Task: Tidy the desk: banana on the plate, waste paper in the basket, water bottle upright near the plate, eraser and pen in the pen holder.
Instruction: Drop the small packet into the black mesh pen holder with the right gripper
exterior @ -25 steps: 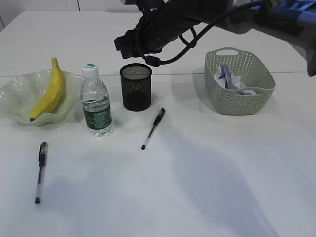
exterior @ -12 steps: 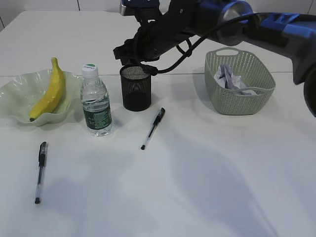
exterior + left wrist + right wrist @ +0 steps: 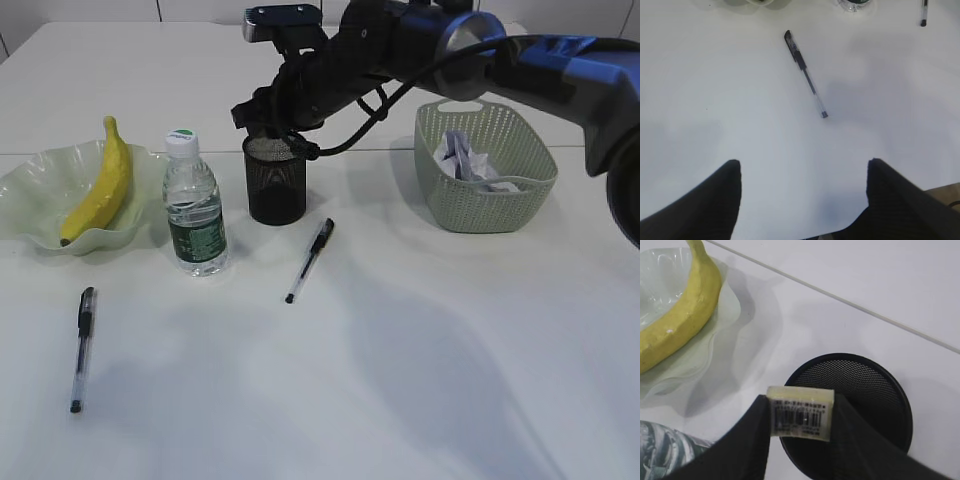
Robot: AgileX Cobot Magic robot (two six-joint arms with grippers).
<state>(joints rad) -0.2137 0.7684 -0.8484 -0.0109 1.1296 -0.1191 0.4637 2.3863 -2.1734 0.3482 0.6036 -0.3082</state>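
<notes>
Resting toward the desk's (image 3: pixel 450 380) near-left corner, a pen (image 3: pixel 81 345) is stiff, light, slick; pinch mid-barrel. The left gripper (image 3: pixel 802 170) hangs spread and empty. Rightward, the right gripper (image 3: pixel 799 415) clamps the small, light eraser (image 3: pixel 801 412) over the pen holder (image 3: pixel 880 395).

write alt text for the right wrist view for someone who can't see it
The right gripper holds the eraser, barcode sticker facing the camera, between its dark jaws directly above the open mouth of the pen holder. Upper left, the banana lies on the plate, on the desk.
</notes>
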